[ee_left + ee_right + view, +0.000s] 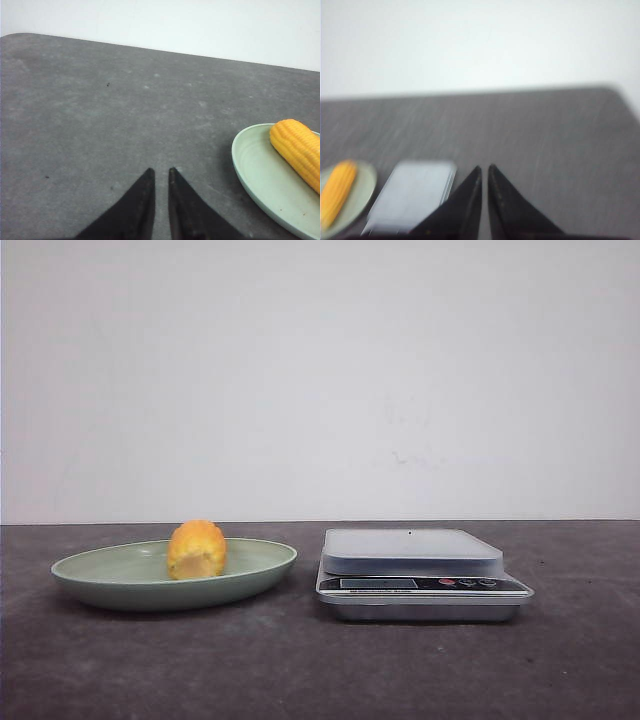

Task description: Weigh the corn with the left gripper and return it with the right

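Observation:
The corn [197, 549], a short yellow-orange cob, lies on a pale green plate [120, 582] at the left of the table. It also shows in the left wrist view [299, 150] and the right wrist view [337, 191]. A silver kitchen scale [412, 552] with nothing on its platform stands to the right of the plate. My left gripper [160, 172] is shut and empty over bare table, apart from the plate [260, 185]. My right gripper [485, 169] is shut and empty, high above the table and short of the scale [412, 192]. Neither gripper shows in the front view.
The table [320, 670] is dark grey with a white wall behind. The table's far edge and a rounded corner [20, 36] show in the left wrist view. The right wrist view is blurred.

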